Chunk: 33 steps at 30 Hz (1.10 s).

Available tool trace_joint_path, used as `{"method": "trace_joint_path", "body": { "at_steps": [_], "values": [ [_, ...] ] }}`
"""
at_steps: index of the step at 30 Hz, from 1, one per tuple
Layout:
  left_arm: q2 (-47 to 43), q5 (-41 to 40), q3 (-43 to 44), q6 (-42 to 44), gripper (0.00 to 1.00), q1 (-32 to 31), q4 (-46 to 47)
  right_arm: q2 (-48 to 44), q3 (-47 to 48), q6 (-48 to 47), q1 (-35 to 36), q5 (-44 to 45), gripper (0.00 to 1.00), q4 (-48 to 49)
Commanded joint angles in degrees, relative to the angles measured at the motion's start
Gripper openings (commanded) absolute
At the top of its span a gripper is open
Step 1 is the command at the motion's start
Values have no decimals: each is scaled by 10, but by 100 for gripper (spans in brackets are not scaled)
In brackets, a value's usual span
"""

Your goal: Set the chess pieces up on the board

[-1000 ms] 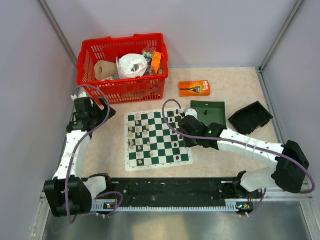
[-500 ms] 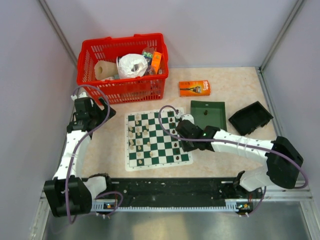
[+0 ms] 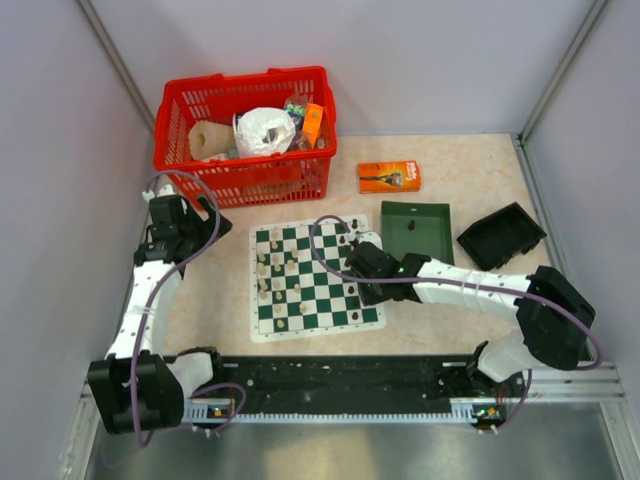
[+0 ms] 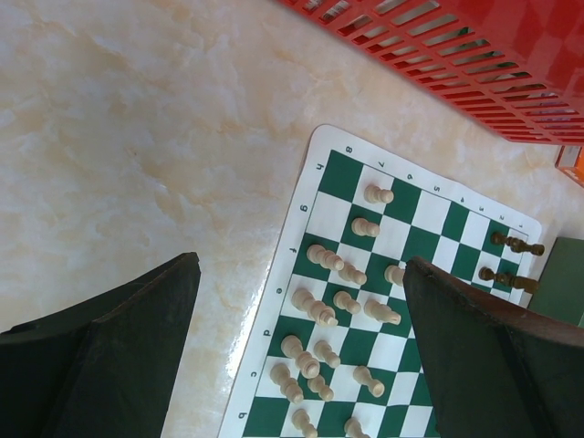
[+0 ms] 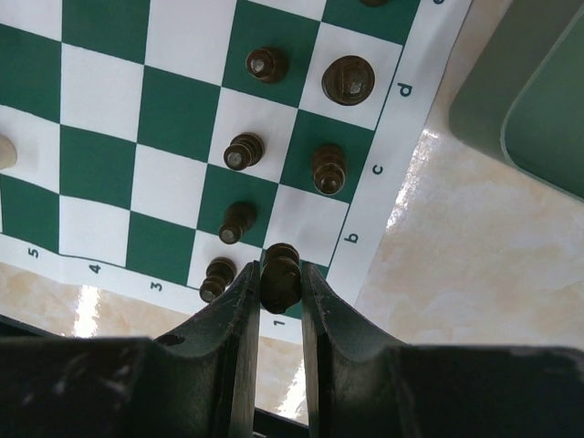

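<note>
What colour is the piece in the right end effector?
Dark brown piece; clearest in right wrist view.

Glossy, marble-patterned beige table. Smooth printed board, faint sheen. Shiny dark wooden chess pieces. Glossy red plastic lattice basket, table's far-left corner.

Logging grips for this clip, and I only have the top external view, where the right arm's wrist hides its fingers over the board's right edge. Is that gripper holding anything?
Observer: Yes. The right wrist view shows the right gripper shut on a dark chess piece.
Operator: Where exactly?
Observer: Near a corner of the board, by the border's printed 1, beside a dark pawn.
Operator: And the other arm?
Observer: The left wrist view shows the left gripper open, holding nothing.
</note>
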Motion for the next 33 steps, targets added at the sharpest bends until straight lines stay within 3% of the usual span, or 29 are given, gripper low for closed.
{"method": "trace_joint_path", "body": {
  "at_steps": [1, 33],
  "values": [
    [-7, 3, -1, -4, 98, 0, 22, 9, -9, -10, 11, 9, 15, 25],
    [10, 12, 2, -6, 99, 0, 28, 45, -9, -4, 12, 38, 15, 39]
  ]
}}
